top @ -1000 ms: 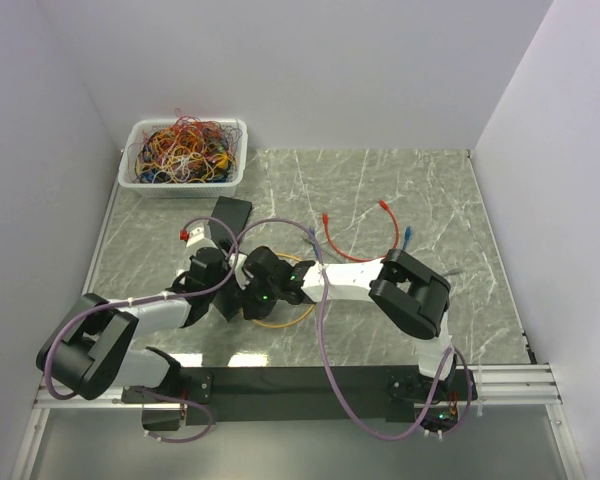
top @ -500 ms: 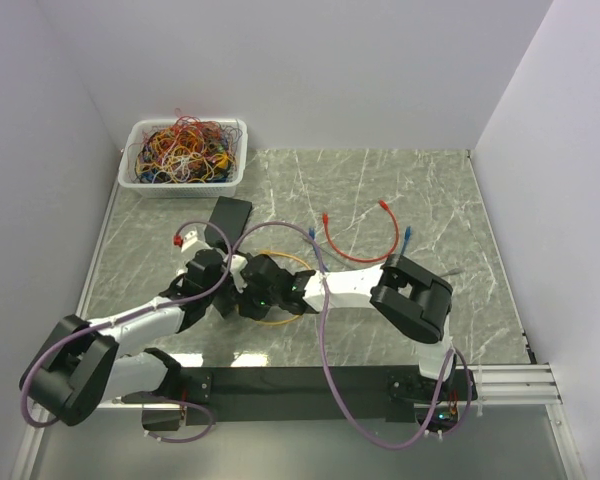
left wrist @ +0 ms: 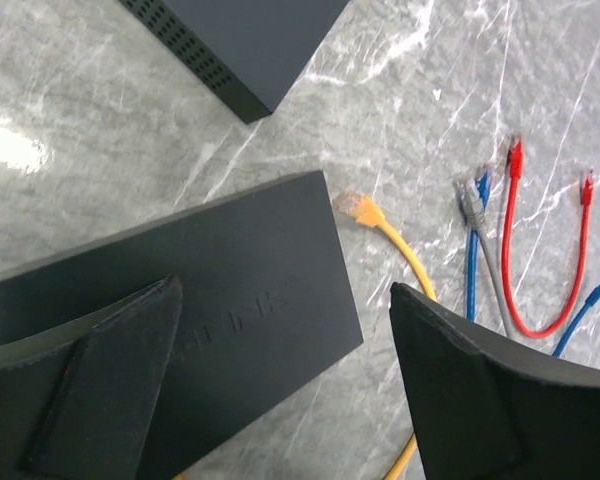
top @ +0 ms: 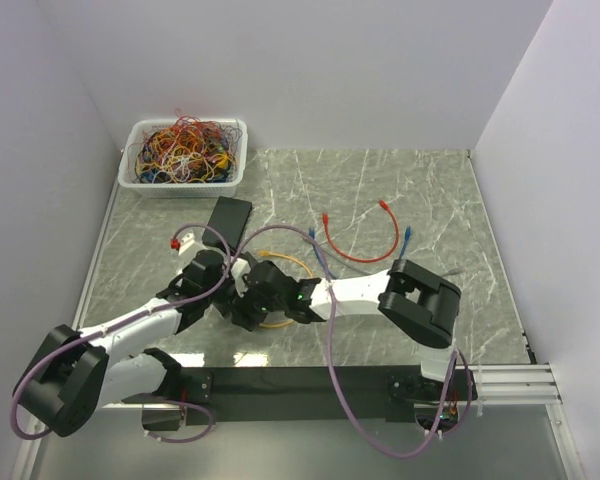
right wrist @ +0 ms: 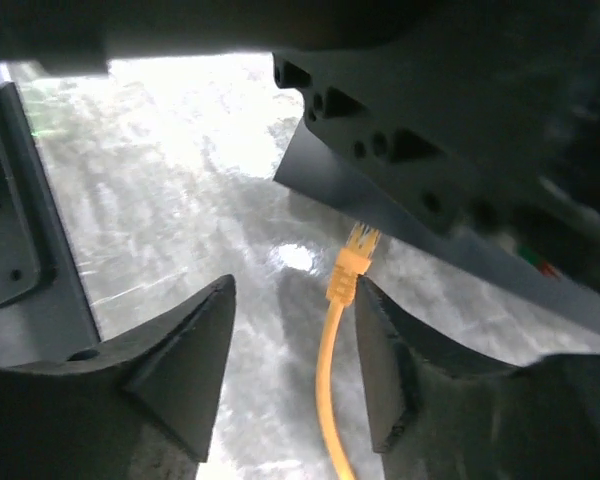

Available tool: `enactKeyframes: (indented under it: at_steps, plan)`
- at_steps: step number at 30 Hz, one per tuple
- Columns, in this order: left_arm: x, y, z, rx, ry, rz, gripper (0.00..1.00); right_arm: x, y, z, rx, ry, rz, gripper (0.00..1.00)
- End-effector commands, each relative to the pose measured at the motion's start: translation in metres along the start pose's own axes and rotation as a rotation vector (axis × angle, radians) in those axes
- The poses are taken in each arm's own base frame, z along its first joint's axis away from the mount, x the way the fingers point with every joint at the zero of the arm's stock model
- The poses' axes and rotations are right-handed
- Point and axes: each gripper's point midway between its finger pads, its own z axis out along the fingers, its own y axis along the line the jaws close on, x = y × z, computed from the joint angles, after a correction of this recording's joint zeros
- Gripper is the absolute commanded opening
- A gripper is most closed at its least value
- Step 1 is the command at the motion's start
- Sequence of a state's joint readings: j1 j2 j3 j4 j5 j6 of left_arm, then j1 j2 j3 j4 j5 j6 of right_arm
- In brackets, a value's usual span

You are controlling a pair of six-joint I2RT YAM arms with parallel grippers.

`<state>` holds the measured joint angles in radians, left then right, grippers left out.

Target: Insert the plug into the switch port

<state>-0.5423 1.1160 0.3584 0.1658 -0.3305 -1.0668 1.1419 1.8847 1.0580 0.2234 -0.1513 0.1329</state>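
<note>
The yellow plug (right wrist: 352, 265) on its yellow cable (top: 280, 322) lies on the marble table, its tip at the edge of the black switch (left wrist: 210, 290). The cable's other plug shows in the left wrist view (left wrist: 355, 205), at the switch's far corner. My right gripper (right wrist: 295, 350) is open, with the plug between its fingers, close to the right one (right wrist: 390, 360). My left gripper (left wrist: 290, 390) is open just above the switch, its left finger (left wrist: 100, 380) over the switch's top. In the top view both grippers (top: 212, 280) (top: 248, 300) crowd together and hide the switch.
A second black vented box (top: 230, 213) lies behind the grippers. Red (top: 355, 245), blue (left wrist: 475, 260) and grey (left wrist: 492, 270) cables lie to the right. A white bin of tangled cables (top: 185, 152) stands at the back left. Walls close in on three sides.
My right gripper has shifted a little upwards. My left arm's elbow has swung down and left. More of the yellow loop shows behind the grippers.
</note>
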Motion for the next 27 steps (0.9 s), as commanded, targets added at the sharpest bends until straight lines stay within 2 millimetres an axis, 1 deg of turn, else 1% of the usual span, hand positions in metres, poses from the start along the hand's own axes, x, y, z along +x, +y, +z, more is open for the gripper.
enactKeyframes:
  at_steps: [1, 2, 3, 5, 6, 8, 9, 10, 11, 13, 14, 16, 17, 18, 19, 20, 21, 22, 23, 24, 25, 26, 27]
  plan:
    - [0.051, 0.038, -0.024, -0.102, 0.230, 0.122, 0.93, -0.044, -0.049, -0.022, 0.183, -0.169, 0.123, 0.61]
    - [0.047, 0.034, -0.026, -0.095, 0.221, 0.124, 0.95, -0.047, -0.048, -0.026, 0.189, -0.178, 0.143, 0.64]
    - [0.044, 0.033, -0.027, -0.097, 0.213, 0.132, 0.98, -0.046, -0.051, -0.028, 0.202, -0.175, 0.149, 0.79]
    - [0.032, 0.024, -0.029, -0.083, 0.179, 0.132, 0.99, -0.051, -0.055, -0.034, 0.224, -0.188, 0.167, 0.91]
    - [0.030, 0.026, -0.031, -0.093, 0.179, 0.137, 0.99, -0.049, -0.056, -0.036, 0.232, -0.186, 0.172, 0.91]
    - [0.018, 0.018, -0.034, -0.079, 0.146, 0.127, 0.99, -0.055, -0.060, -0.044, 0.248, -0.208, 0.198, 0.93]
    - [0.016, 0.019, -0.035, -0.087, 0.143, 0.132, 0.99, -0.051, -0.062, -0.046, 0.257, -0.204, 0.210, 0.93]
    - [0.009, 0.015, -0.036, -0.080, 0.129, 0.126, 0.99, -0.051, -0.064, -0.048, 0.264, -0.210, 0.221, 0.94]
    - [0.003, 0.014, -0.038, -0.078, 0.112, 0.119, 0.99, -0.053, -0.067, -0.052, 0.265, -0.222, 0.237, 0.94]
    - [-0.005, 0.013, -0.040, -0.081, 0.097, 0.121, 0.99, -0.050, -0.069, -0.056, 0.274, -0.236, 0.251, 0.95]
    - [-0.013, 0.015, -0.040, -0.089, 0.079, 0.111, 0.99, -0.054, -0.075, -0.062, 0.290, -0.256, 0.275, 0.95]
    - [-0.020, 0.018, -0.041, -0.101, 0.068, 0.105, 0.99, -0.053, -0.082, -0.065, 0.300, -0.260, 0.303, 0.96]
    - [-0.028, 0.021, -0.042, -0.106, 0.048, 0.090, 0.99, -0.052, -0.085, -0.065, 0.301, -0.258, 0.326, 0.96]
    - [-0.032, 0.022, -0.043, -0.105, 0.044, 0.087, 0.99, -0.057, -0.097, -0.068, 0.316, -0.269, 0.347, 0.96]
    - [-0.034, 0.024, -0.043, -0.107, 0.040, 0.081, 0.99, -0.058, -0.100, -0.068, 0.307, -0.268, 0.359, 0.96]
    - [-0.040, 0.028, -0.045, -0.114, 0.024, 0.066, 0.99, -0.059, -0.104, -0.066, 0.306, -0.268, 0.378, 0.96]
    - [-0.041, 0.031, -0.045, -0.120, 0.024, 0.060, 0.99, -0.065, -0.115, -0.068, 0.318, -0.275, 0.400, 0.96]
    - [-0.043, 0.035, -0.045, -0.127, 0.018, 0.052, 0.99, -0.067, -0.117, -0.067, 0.303, -0.271, 0.411, 0.96]
    - [-0.043, 0.037, -0.046, -0.129, 0.019, 0.048, 0.99, -0.064, -0.123, -0.063, 0.307, -0.260, 0.426, 0.96]
    - [-0.043, 0.038, -0.046, -0.133, 0.020, 0.043, 0.99, -0.071, -0.130, -0.062, 0.317, -0.269, 0.434, 0.96]
    - [-0.040, 0.040, -0.046, -0.134, 0.029, 0.039, 1.00, -0.072, -0.127, -0.058, 0.286, -0.258, 0.436, 0.96]
    - [-0.038, 0.042, -0.046, -0.136, 0.036, 0.031, 0.99, -0.067, -0.128, -0.051, 0.281, -0.235, 0.438, 0.96]
    - [-0.033, 0.045, -0.045, -0.137, 0.047, 0.027, 0.99, -0.075, -0.128, -0.047, 0.271, -0.241, 0.436, 0.96]
